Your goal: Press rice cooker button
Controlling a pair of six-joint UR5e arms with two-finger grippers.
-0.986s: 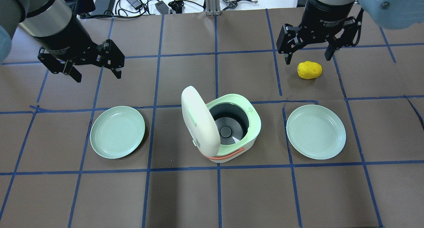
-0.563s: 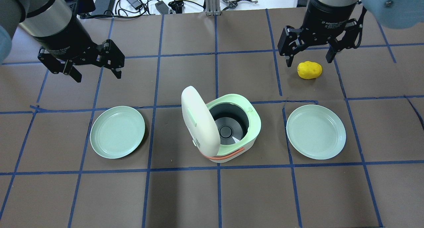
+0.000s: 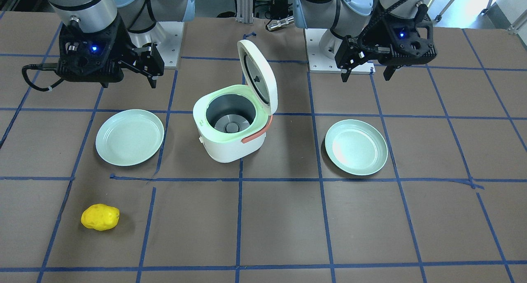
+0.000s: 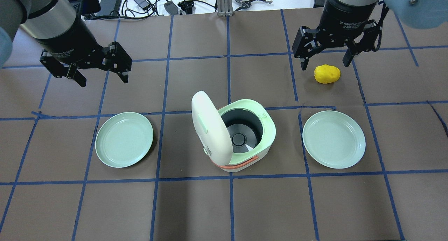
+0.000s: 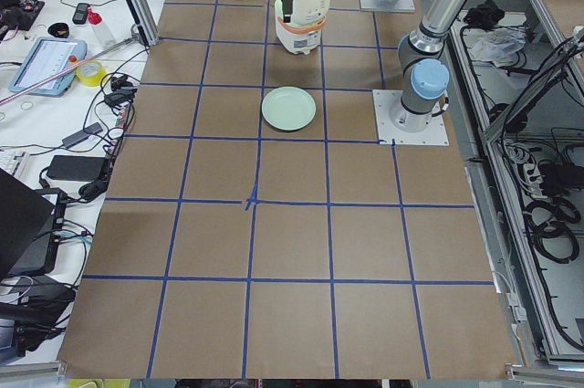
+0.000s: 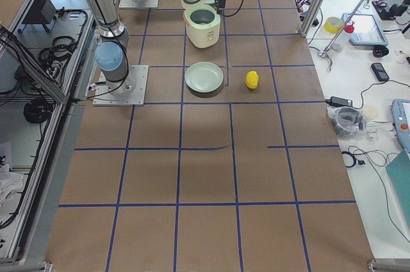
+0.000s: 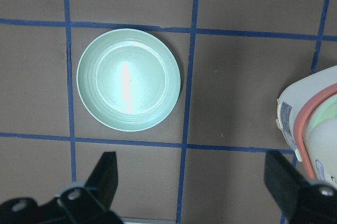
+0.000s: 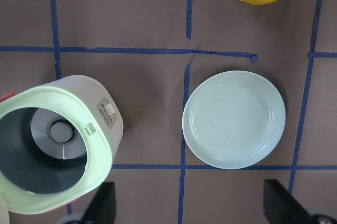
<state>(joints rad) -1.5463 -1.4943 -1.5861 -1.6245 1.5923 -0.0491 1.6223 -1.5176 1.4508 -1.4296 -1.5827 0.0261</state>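
Observation:
The white and pale-green rice cooker [image 4: 246,136] stands mid-table with its lid [image 4: 210,129] swung up and its pot empty. It also shows in the front view [image 3: 230,126]. Its small white button panel [image 8: 107,113] is on the outer side wall in the right wrist view. My left gripper [image 4: 104,81] is open and empty, high above the table to the cooker's far left. My right gripper [image 4: 325,64] is open and empty, high over the right side, away from a yellow potato-like toy [image 4: 327,74]. Neither gripper touches the cooker.
Two pale-green plates flank the cooker: one on the left [image 4: 124,139], one on the right [image 4: 333,139]. The cooker has an orange handle [image 4: 241,163]. Cables and gear [image 4: 147,2] lie beyond the table's far edge. Blue tape lines grid the brown tabletop.
My right gripper has shifted only slightly. The left gripper, cooker and plates have not moved.

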